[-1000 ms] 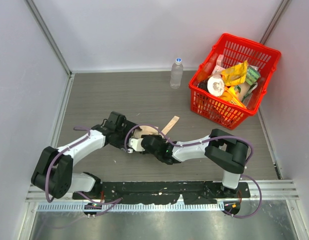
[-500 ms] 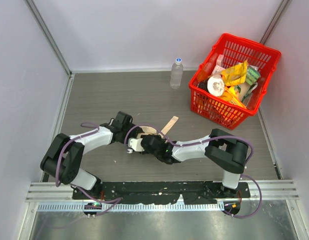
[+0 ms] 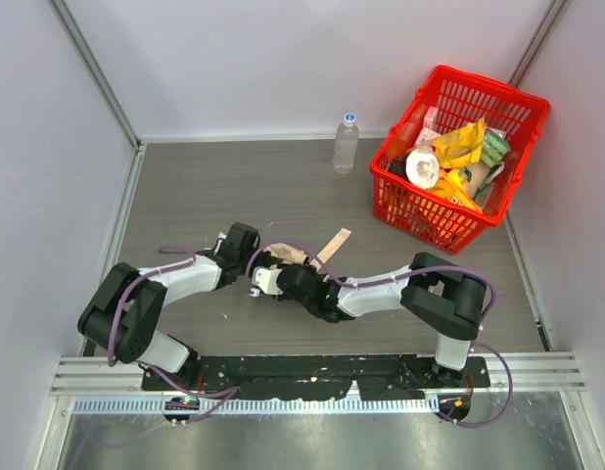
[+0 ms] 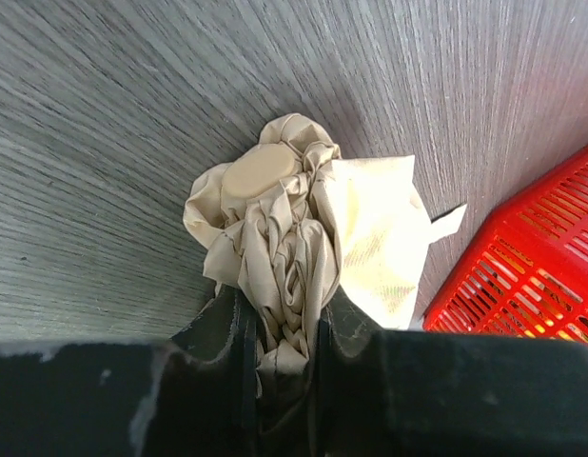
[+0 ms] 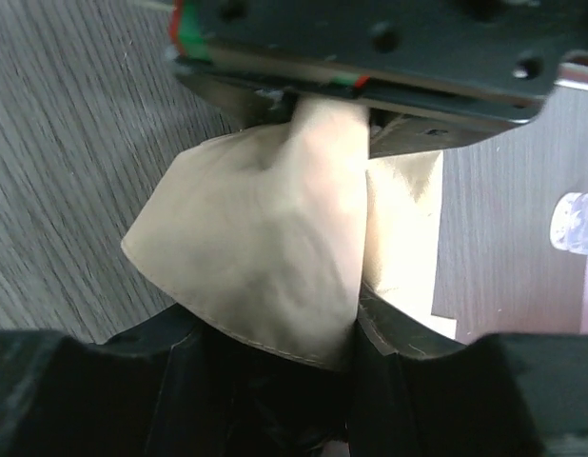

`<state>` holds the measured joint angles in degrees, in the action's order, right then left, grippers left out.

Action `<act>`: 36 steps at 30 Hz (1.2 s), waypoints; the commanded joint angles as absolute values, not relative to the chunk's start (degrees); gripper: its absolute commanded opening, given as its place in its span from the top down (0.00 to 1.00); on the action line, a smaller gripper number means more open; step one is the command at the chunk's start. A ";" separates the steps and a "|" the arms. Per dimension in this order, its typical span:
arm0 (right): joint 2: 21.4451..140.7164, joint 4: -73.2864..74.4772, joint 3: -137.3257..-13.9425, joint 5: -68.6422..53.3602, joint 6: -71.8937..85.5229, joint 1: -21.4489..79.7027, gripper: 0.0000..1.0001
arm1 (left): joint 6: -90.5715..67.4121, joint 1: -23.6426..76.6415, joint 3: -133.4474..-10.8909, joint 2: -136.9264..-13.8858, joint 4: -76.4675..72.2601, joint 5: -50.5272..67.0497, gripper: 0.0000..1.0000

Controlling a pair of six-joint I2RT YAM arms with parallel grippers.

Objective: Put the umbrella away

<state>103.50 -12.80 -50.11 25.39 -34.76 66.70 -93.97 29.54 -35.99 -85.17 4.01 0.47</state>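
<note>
On the grey table, your left gripper is clamped on the umbrella fabric and your right gripper is part open around it, so a hard pull could tear it or yank it free.

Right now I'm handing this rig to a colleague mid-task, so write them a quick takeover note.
Left gripper: shut on the umbrella's bunched fabric.
Right gripper: part open around a fold of its canopy.
The umbrella lies on the table between both arms, canopy bunched but loose, strap lying free.
Done: collapsed and gripped.
Left: gather the folds, wrap the strap, stow it, perhaps in the red basket.
</note>
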 commanded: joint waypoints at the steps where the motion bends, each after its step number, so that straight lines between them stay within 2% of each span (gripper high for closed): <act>1: 99.06 -7.83 -51.33 24.62 -21.83 67.24 0.41 | -92.72 31.11 -30.33 -87.80 11.95 -10.72 1.00; 3: 96.08 -5.55 -50.89 22.24 -17.52 67.24 0.22 | -92.81 31.64 -29.88 -87.89 11.69 -10.72 1.00; 13: 81.13 2.37 -49.48 16.96 -3.61 67.24 0.19 | -93.69 31.82 -27.07 -85.87 10.46 -9.50 1.00; 24: 95.00 -8.79 -55.10 15.99 -12.02 66.62 0.17 | -94.75 31.99 -26.46 -82.62 13.01 -9.58 1.00; 32: 103.09 -9.94 -57.92 23.47 -18.45 66.53 0.17 | -95.54 32.08 -26.81 -82.53 13.71 -8.53 1.00; 36: 107.22 -10.10 -58.28 25.04 -17.75 66.53 0.24 | -95.89 32.08 -27.25 -82.79 14.59 -7.74 1.00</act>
